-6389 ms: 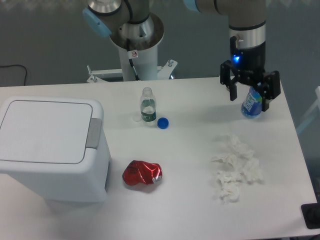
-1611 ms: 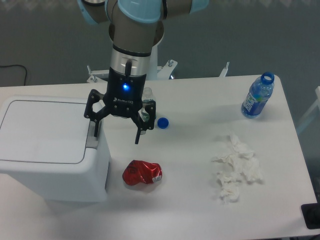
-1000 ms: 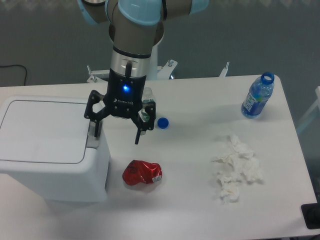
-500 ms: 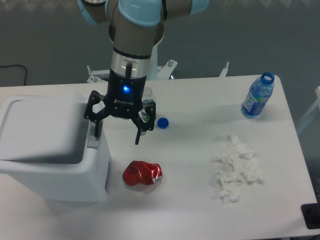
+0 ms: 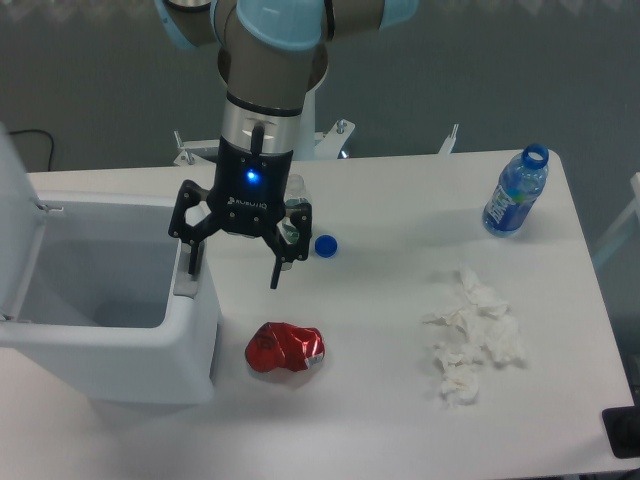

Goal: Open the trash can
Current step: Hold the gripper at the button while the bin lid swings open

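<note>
The large white trash can (image 5: 120, 345) stands at the table's left. Its lid (image 5: 18, 215) stands swung up at the left edge and the inside shows. My gripper (image 5: 234, 268) hangs over the can's right rim, open and empty. Its left finger (image 5: 193, 255) points down onto the grey push-button tab (image 5: 186, 287), which it partly hides. Its right finger (image 5: 275, 268) hangs over the table beside the can.
A crushed red can (image 5: 285, 346) lies right of the trash can. A small clear bottle (image 5: 294, 212) sits partly hidden behind the gripper, with a blue cap (image 5: 325, 245) next to it. Crumpled white tissues (image 5: 473, 335) lie at the right. A blue bottle (image 5: 513, 196) stands at the far right.
The lid, flat a second ago, lifted half a second ago and now stands fully swung up at the left. The gripper has stayed at the tab.
</note>
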Robot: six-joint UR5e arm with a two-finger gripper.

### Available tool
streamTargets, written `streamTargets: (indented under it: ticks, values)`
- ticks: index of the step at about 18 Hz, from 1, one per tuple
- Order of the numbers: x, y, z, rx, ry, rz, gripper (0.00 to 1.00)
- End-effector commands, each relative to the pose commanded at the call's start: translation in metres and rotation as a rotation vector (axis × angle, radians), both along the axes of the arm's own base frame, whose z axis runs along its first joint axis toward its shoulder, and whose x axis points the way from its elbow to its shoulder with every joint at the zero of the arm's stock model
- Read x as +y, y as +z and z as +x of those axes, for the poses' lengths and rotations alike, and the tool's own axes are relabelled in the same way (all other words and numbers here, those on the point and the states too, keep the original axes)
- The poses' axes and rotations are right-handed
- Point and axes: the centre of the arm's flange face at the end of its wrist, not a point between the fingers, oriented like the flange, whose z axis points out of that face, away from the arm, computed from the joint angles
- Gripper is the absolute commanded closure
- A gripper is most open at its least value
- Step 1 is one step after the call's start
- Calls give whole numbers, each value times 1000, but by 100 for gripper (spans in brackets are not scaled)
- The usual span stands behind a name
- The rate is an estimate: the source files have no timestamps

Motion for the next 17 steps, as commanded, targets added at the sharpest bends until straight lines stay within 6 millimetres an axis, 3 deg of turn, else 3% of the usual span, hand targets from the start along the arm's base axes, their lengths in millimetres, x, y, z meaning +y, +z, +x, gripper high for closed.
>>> streamTargets:
  ticks: [3, 11, 14, 17]
  values:
    - [-10, 15, -23, 43, 13, 16, 0]
    - [-24, 7, -50, 262, -214, -53, 0]
    - [-33, -2, -63, 418, -359, -157, 0]
    - [-36, -11, -74, 453, -399, -195, 0]
